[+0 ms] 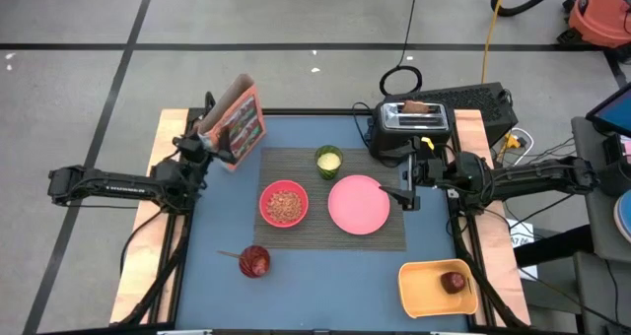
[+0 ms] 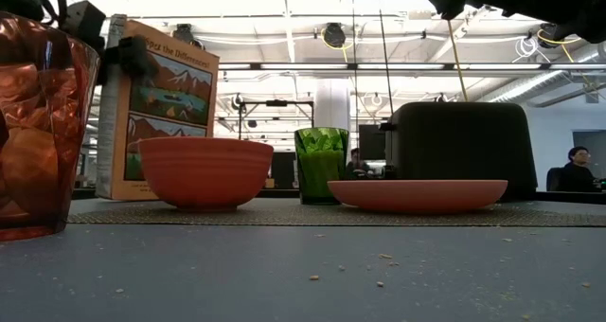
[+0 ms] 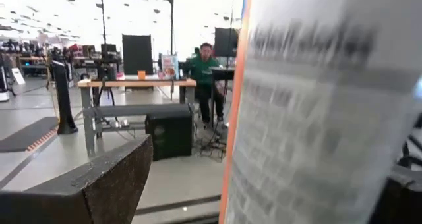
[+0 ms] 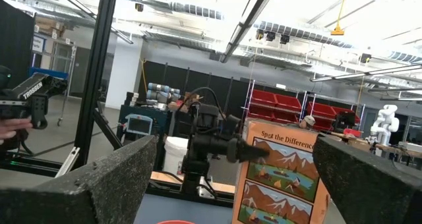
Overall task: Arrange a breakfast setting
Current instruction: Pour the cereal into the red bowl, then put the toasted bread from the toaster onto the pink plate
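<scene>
The cereal box [image 1: 238, 124] stands upright on its bottom edge at the placemat's far left corner. It also shows in the low view [image 2: 161, 104]. My left gripper [image 1: 205, 144] is open at the box's left narrow side [image 3: 316, 118], one finger on either side. The pink-red bowl [image 1: 284, 204] holds cereal and sits on the striped placemat [image 1: 325, 234], as does the pink plate [image 1: 358, 204]. My right gripper [image 1: 402, 192] is open and empty, above the plate's right rim. The toast [image 1: 419, 106] sticks out of the black toaster [image 1: 409, 126]. The apple [image 1: 454, 281] lies in the orange tray [image 1: 419, 294]. My left gripper comes at the cereal box level from the table's left. One finger [image 3: 99, 184] stands apart from the box's orange edge [image 3: 231, 158]. The other finger is at the picture's edge behind the box; I cannot tell whether it touches.
A green cup [image 1: 328, 160] stands on the placemat's far edge between the box and the toaster. A red see-through cup [image 1: 254, 262] stands near the front, a thin wooden handle [image 1: 231, 255] sticking out toward the left. Bare blue table lies along the near edge.
</scene>
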Motion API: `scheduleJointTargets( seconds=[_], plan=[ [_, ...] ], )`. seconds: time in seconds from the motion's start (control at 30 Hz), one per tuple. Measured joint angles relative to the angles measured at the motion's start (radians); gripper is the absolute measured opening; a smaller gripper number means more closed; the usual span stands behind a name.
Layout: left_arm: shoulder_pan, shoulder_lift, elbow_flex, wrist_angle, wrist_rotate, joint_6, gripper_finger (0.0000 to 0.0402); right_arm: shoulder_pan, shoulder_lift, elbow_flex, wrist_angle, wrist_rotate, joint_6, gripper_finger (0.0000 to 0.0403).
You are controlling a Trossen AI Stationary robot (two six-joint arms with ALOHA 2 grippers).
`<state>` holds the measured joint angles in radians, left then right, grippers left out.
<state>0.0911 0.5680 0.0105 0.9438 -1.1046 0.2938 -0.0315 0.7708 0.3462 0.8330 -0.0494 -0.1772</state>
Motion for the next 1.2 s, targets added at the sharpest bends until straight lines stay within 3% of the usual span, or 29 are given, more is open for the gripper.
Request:
scheduleJointTargets(
  seconds=[0.7,1.2],
  plan=[
    [0.0,0.0,0.0,0.329,0.009,0.184,0.0395,0.0,0.0,0.0,0.0,0.0,0.0,0.0396],
    [0.0,0.0,0.005,0.489,0.138,0.235,0.0395,0.0,0.0,0.0,0.0,0.0,0.0,0.0396]
  ],
)
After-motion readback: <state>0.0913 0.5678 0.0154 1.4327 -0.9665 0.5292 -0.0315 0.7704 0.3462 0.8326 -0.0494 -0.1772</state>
